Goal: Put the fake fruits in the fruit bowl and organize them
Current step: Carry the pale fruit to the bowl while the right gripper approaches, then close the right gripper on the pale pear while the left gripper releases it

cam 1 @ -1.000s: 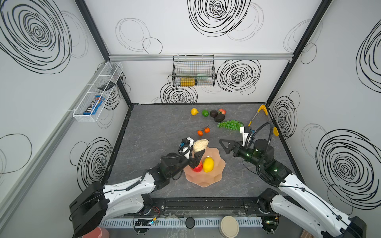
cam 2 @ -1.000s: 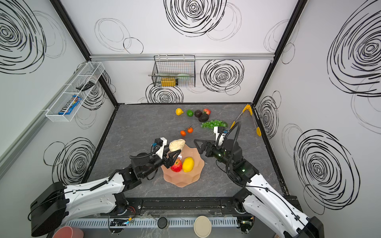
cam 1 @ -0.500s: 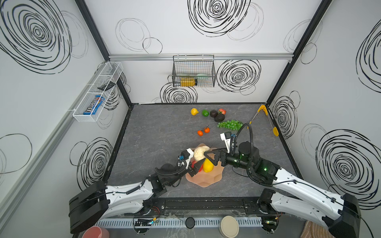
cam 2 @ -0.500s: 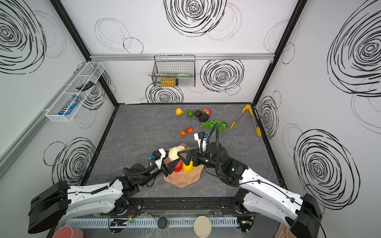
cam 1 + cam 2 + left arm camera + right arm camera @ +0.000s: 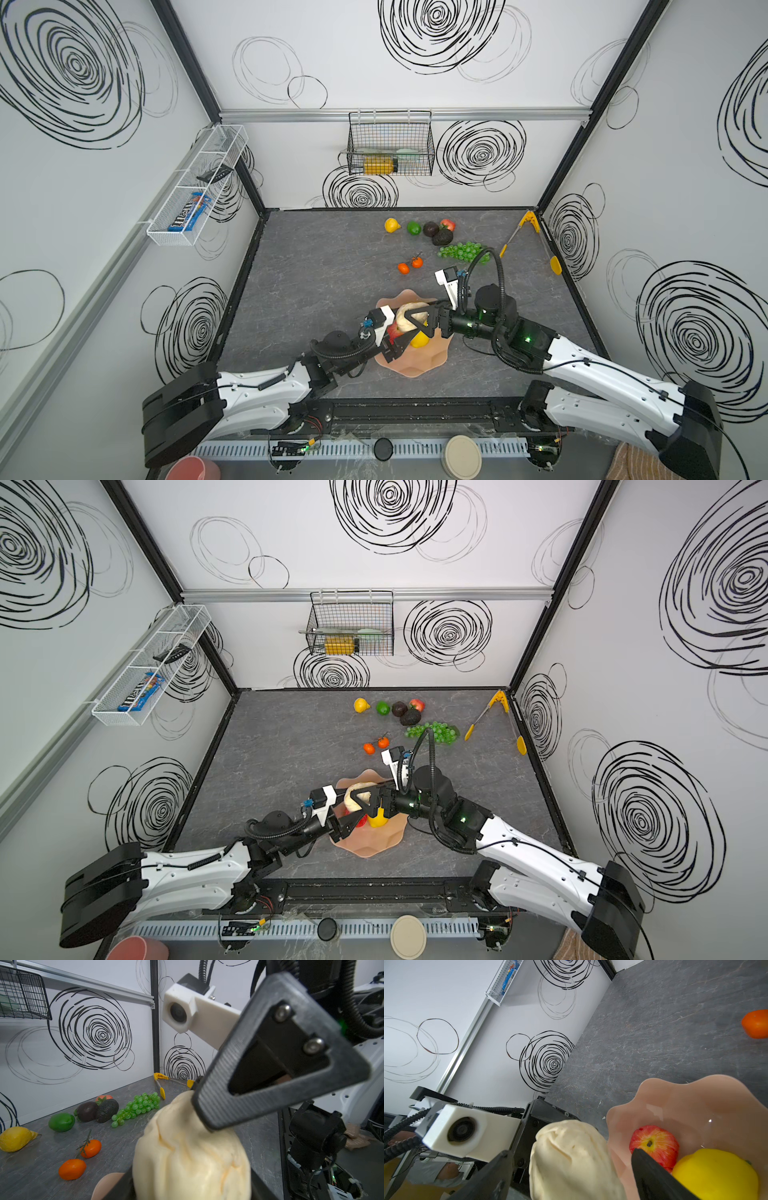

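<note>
The left gripper (image 5: 398, 332) holds the pale pear (image 5: 409, 318) between its part-open jaws, above the fruit bowl (image 5: 432, 359). The right gripper (image 5: 417, 326) stands with jaws wide on either side of the same pear — one finger (image 5: 280, 1059) lies against its upper end; a firm grip cannot be confirmed. Inside the bowl: a red apple (image 5: 654, 1145) and a yellow lemon (image 5: 716, 1172), touching. On the table beyond remain two small oranges (image 5: 409, 266), a grape bunch (image 5: 461, 251), avocados (image 5: 440, 237), a lime (image 5: 413, 227) and a second lemon (image 5: 392, 225).
</note>
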You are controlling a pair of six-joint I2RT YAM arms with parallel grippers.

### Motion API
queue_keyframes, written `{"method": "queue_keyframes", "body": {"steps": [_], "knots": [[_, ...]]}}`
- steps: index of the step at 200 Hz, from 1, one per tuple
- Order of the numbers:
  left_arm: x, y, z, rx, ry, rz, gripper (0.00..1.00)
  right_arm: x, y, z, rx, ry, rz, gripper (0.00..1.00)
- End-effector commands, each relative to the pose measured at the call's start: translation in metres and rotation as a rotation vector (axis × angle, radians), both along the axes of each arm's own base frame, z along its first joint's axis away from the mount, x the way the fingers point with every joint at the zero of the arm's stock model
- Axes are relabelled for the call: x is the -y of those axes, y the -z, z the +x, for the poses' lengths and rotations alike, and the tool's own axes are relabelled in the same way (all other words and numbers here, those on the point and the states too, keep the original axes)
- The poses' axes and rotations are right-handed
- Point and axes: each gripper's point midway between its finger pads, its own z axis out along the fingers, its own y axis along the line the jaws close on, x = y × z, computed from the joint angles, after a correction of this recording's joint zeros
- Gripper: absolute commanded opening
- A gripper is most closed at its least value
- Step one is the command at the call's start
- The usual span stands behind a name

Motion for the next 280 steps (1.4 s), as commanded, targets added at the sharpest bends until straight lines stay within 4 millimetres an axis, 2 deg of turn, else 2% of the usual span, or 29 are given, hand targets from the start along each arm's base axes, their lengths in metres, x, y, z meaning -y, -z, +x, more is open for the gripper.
{"method": "queue_keyframes", "body": {"steps": [1, 32, 105, 171, 198, 229, 242, 248, 280], "knots": [[0.001, -0.014, -0.006, 0.054, 0.024, -0.047, 0.63, -0.003, -0.018, -0.004, 0.032, -0.024, 0.055, 0.87], [0.003, -0.013, -0.006, 0.048, 0.028, -0.046, 0.63, -0.004, -0.016, -0.006, 0.03, -0.033, 0.059, 0.82], [0.001, -0.012, -0.005, 0.056, 0.02, -0.038, 0.64, -0.013, -0.003, -0.015, 0.006, -0.086, 0.025, 0.81], [0.004, -0.009, -0.004, 0.051, 0.019, -0.024, 0.66, -0.018, 0.0, -0.017, 0.012, -0.105, 0.008, 0.61], [0.004, -0.008, -0.002, 0.047, 0.012, -0.019, 0.68, -0.015, -0.001, -0.014, 0.029, -0.077, -0.004, 0.57], [0.001, -0.006, 0.006, 0.017, -0.032, 0.0, 0.84, -0.009, -0.001, -0.005, 0.055, -0.023, -0.042, 0.56], [-0.001, -0.005, 0.009, 0.005, -0.051, 0.016, 0.99, -0.003, 0.002, 0.005, 0.087, 0.024, -0.1, 0.55], [-0.002, -0.005, 0.011, -0.005, -0.066, 0.024, 0.96, 0.0, 0.004, 0.011, 0.111, 0.052, -0.135, 0.56], [-0.021, -0.013, 0.015, 0.002, -0.115, -0.005, 0.96, 0.019, 0.015, 0.044, 0.214, 0.189, -0.322, 0.56]]}}
